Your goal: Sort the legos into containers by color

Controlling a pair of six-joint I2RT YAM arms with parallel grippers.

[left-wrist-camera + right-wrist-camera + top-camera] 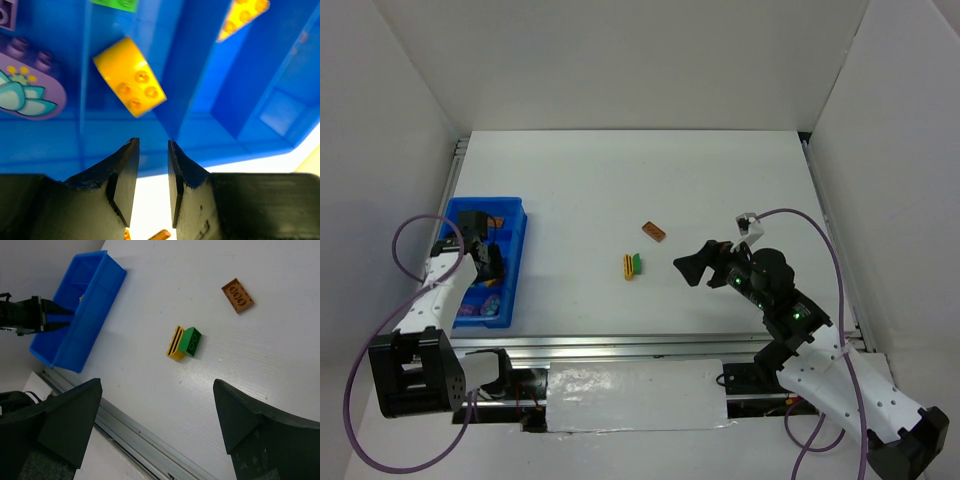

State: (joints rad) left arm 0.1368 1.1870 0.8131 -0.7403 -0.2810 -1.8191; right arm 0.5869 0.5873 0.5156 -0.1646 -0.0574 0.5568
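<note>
The left gripper [152,145] hangs over the blue tray [517,240] with its claw closed to a narrow slit and nothing between the fingers. Below it a yellow lego [131,77] lies inside the tray, tilted near a divider, with a purple piece [25,87] to its side. The right gripper [156,390] is wide open and empty above the table [720,180], near 3 loose legos: a yellow brick [175,344] touching a green brick [191,341], and a brown-orange brick [237,295] apart from them. I judge that the step in hand is the left arm's work with the yellow lego in the tray. To do it well, the claw should close on 1 brick only, on its free sides, so the divider is not caught.
</note>
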